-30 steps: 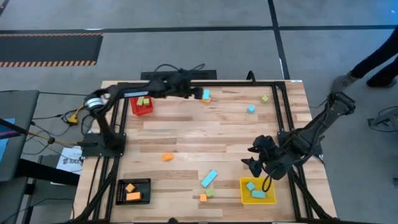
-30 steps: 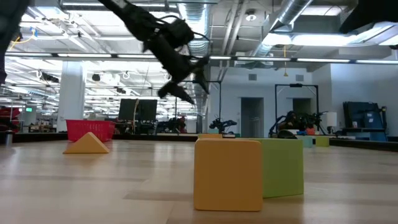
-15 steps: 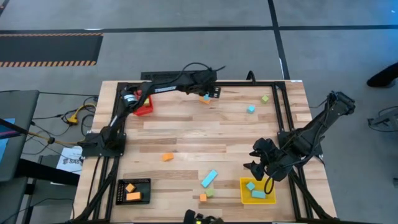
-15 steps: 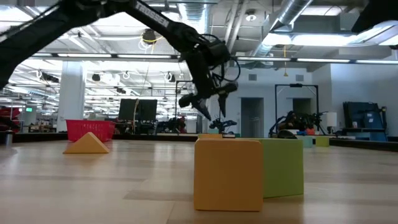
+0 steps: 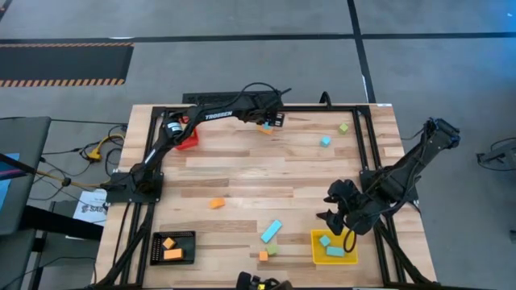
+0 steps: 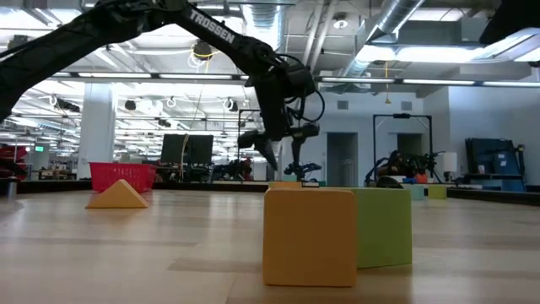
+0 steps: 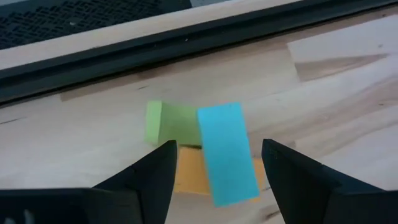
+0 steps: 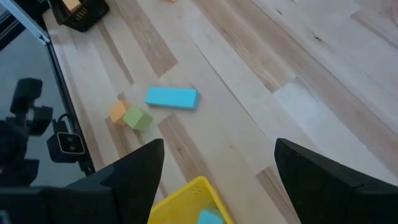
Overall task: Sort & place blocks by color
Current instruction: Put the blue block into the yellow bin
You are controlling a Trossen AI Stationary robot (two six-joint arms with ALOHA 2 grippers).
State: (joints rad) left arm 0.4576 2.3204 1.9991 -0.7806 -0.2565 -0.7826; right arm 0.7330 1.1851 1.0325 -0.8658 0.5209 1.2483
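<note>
My left gripper [image 7: 217, 177] is open at the table's far edge [image 5: 268, 122], its fingers on either side of a cluster of three blocks without touching them: a cyan brick [image 7: 227, 154] lying partly on an orange block [image 7: 188, 178], with a light green block [image 7: 173, 124] behind. In the low view it hangs just above the tabletop [image 6: 281, 159]. My right gripper [image 8: 217, 186] is open and empty, hovering near the yellow bin [image 5: 316, 256]. Loose on the table lie the longer cyan bar [image 5: 271, 230], an orange block [image 5: 216, 204], and more blocks.
The red bin [image 5: 185, 142] sits at the far left, the black bin [image 5: 187, 238] with orange blocks at the near left; the yellow bin holds cyan blocks. Small orange [image 5: 263, 256] and green [image 5: 273, 250] blocks lie near the front; cyan [image 5: 325, 141] and green [image 5: 343, 127] blocks far right.
My left arm has shifted slightly toward the table's right along the far edge and come down over the cyan, orange and green cluster. Its gripper now points down at the blocks. No block has moved.
</note>
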